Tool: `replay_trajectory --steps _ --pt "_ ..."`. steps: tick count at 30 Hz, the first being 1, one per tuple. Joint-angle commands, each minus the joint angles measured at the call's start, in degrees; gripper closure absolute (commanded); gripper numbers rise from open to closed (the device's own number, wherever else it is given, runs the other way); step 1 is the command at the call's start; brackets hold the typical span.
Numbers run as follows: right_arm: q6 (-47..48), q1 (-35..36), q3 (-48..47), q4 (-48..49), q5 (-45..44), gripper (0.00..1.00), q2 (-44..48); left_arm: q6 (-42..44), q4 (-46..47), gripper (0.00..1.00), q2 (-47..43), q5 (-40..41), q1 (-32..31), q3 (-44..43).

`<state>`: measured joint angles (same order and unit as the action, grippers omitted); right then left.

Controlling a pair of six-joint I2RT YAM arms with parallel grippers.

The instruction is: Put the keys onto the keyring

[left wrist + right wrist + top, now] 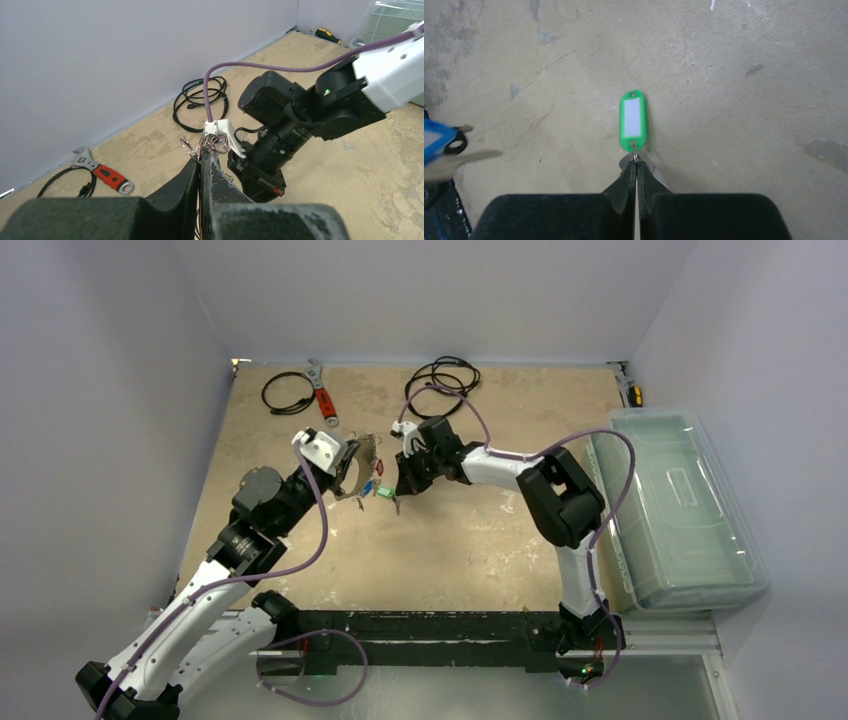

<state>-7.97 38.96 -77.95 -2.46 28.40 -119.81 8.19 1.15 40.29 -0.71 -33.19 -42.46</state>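
Note:
My left gripper (350, 468) is shut on the silvery keyring (366, 452) and holds it above the table. Keys with red (380, 468) and blue (368, 487) tags hang from it. In the left wrist view the jaws (204, 156) are closed and small wire rings (215, 144) stick out past the tips; the large ring itself is mostly hidden. My right gripper (398, 495) is just right of the ring, shut on a key with a green tag (384, 492). In the right wrist view the tag (632, 120) hangs beyond the closed tips (636, 162). A blurred blue tag (434, 142) shows at the left edge.
A red-handled wrench (322, 398) and two black coiled cables (288, 393) (443, 373) lie at the back of the table. A clear plastic bin (680, 505) stands along the right edge. A screwdriver (634, 395) lies in the back right corner.

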Motion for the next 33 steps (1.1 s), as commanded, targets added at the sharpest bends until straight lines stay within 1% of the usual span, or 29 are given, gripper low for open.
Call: replay_trajectory --steps 1,10,19,24,27,29,33 --pt "3.0 0.0 1.6 -1.5 -4.5 1.00 8.6 0.6 4.5 1.00 -0.3 0.5 -0.2 -0.2" --pt "5.0 -0.3 2.5 -4.1 -8.4 1.00 14.7 0.6 4.7 1.00 -0.2 0.4 -0.2 -0.2" --pt "6.6 -1.2 4.1 -6.7 -14.8 1.00 21.2 0.7 4.7 1.00 0.3 -0.7 -0.2 -0.2" --pt "7.6 -1.6 5.5 -7.9 -19.1 1.00 26.0 1.1 5.2 1.00 0.2 -5.0 -0.2 0.0" --pt "7.6 -1.8 5.7 -9.1 -22.3 1.00 29.3 1.3 5.7 1.00 0.4 -9.6 -0.2 0.3" --pt "9.9 -1.9 5.7 -10.1 -24.6 1.00 31.6 1.2 5.9 1.00 0.9 -11.7 -0.2 0.3" --pt "11.5 -2.0 5.1 -13.5 -27.6 1.00 35.7 0.6 6.2 1.00 2.0 -15.1 -0.2 0.0"
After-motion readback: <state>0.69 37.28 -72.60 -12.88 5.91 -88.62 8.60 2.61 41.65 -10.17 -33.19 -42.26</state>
